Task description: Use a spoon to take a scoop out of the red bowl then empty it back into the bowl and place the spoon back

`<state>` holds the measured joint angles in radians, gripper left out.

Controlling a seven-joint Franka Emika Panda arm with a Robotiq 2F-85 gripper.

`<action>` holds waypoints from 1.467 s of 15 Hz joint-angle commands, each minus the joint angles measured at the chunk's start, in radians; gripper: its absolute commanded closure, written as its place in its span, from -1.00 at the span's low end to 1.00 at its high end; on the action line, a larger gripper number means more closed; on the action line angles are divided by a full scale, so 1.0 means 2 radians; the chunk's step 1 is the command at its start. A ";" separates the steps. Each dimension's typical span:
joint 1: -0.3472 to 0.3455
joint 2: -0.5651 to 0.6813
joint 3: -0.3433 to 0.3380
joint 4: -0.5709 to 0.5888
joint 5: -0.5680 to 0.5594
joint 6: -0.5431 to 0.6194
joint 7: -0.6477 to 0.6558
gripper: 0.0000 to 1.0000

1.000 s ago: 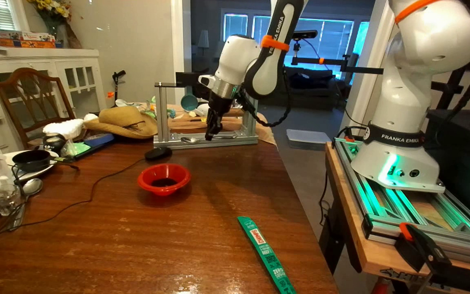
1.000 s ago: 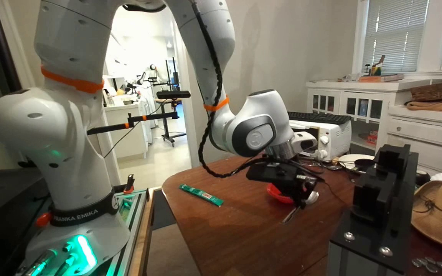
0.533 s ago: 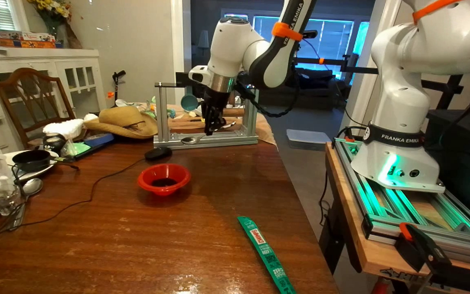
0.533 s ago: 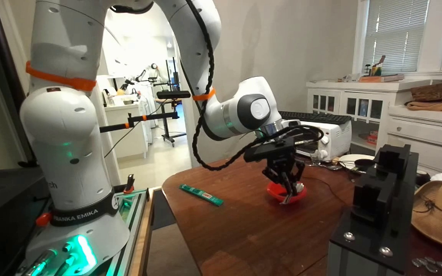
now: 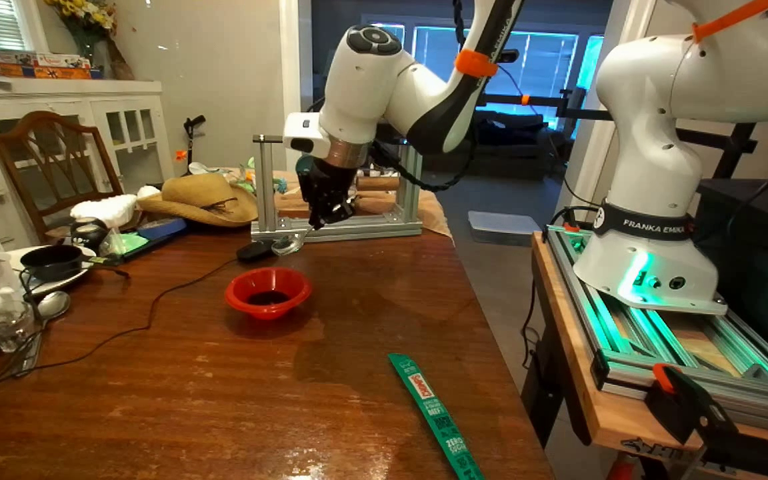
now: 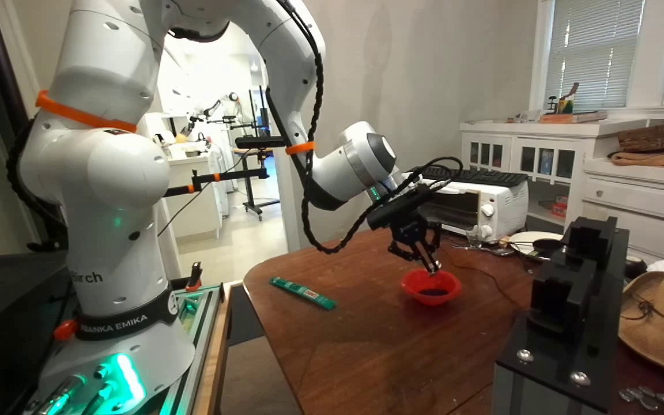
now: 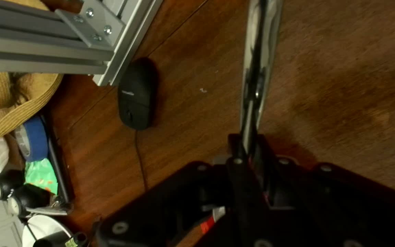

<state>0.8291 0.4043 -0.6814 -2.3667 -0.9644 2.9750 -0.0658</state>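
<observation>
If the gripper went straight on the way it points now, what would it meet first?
Probably the red bowl: in both exterior views the gripper slants down toward it. The spoon in its grip may touch first. Depth is unclear, so the table beside the bowl is possible too.

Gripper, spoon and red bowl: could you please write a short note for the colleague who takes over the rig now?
Gripper: shut on the handle of the spoon, which is held in the air.
Red bowl: upright on the table, with a dark patch at its bottom.
Done: the spoon is picked up; its head is out of the bowl. Whether it carries anything, or whether a scoop was already made, I cannot tell.
Left: scooping and emptying back, if not already done; then putting the spoon back. Its resting place is not evident here.
</observation>
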 commanded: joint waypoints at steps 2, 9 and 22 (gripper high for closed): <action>0.054 0.067 -0.056 0.050 -0.069 0.013 0.079 0.94; 0.045 0.094 -0.049 0.053 -0.061 0.025 0.068 0.77; 0.046 0.110 -0.016 0.068 -0.051 -0.030 0.037 0.94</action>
<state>0.9177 0.6120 -0.7318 -2.2481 -1.0843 2.9840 0.0463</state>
